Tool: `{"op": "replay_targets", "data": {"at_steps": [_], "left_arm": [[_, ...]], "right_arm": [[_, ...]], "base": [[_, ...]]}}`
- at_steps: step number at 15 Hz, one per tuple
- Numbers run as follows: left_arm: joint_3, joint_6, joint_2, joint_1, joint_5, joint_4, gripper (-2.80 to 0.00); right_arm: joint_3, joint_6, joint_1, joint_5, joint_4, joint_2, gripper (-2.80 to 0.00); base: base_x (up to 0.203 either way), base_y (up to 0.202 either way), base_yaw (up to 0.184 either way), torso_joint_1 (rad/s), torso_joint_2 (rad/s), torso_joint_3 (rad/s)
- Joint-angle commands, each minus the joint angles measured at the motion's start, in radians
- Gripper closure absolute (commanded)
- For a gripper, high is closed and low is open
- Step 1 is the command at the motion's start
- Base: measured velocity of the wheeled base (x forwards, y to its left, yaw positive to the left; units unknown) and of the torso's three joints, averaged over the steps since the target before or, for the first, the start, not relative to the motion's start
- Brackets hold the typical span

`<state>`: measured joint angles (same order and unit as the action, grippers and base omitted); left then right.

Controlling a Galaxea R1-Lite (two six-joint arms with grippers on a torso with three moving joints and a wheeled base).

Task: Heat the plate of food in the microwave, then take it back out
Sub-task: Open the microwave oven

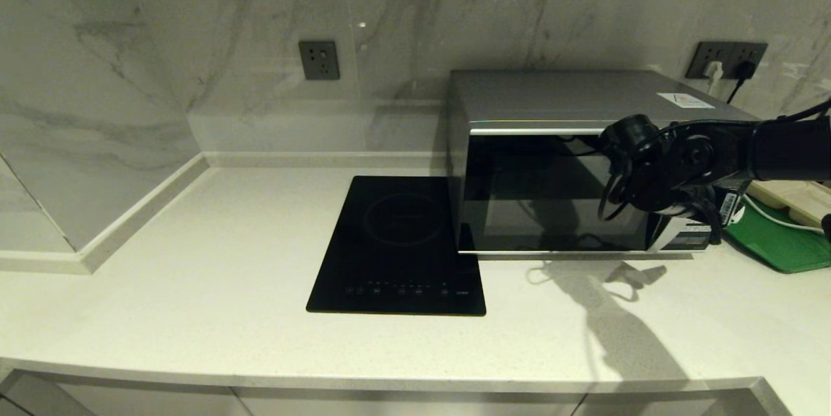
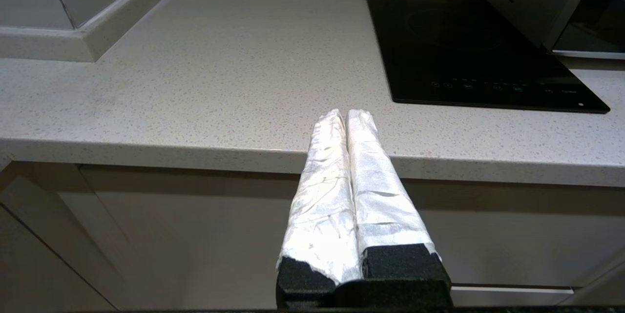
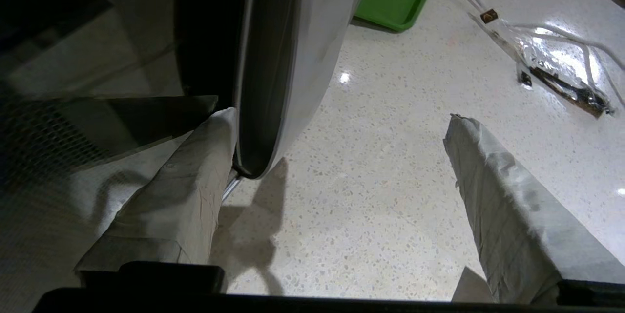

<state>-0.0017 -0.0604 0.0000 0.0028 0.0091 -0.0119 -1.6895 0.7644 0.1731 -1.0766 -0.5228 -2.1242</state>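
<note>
The right gripper is spread wide and holds nothing. One taped finger rests against the curved handle at the front of the microwave, at right of the head view. The left gripper is pressed closed near the counter edge.

The head view looks down on the counter from above, the left wrist view from its front edge, both sharing the hob, while the right wrist view sits close against the microwave.
</note>
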Motion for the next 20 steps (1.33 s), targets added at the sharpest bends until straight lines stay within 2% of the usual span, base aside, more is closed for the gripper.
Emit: {"op": "replay_targets", "data": {"at_steps": [1,11,20], "left_arm": [[0.000,-0.001,0.000,0.000,0.000,0.000,0.00],[0.000,-0.001,0.000,0.000,0.000,0.000,0.00],[0.000,-0.001,0.000,0.000,0.000,0.000,0.00]], "right_arm": [[-0.007,0.004,-0.007,-0.003,-0.002,-0.005,-2.80],[0.010,0.051,-0.046,-0.003,-0.005,0.014,-2.80],[0.090,0.088,-0.046,-0.006,-0.003,0.066,-2.80]], "base": [[0.000,0.000,0.000,0.000,0.00,0.000],[0.000,0.000,0.000,0.000,0.00,0.000],[0.000,0.000,0.000,0.000,0.00,0.000]]}}
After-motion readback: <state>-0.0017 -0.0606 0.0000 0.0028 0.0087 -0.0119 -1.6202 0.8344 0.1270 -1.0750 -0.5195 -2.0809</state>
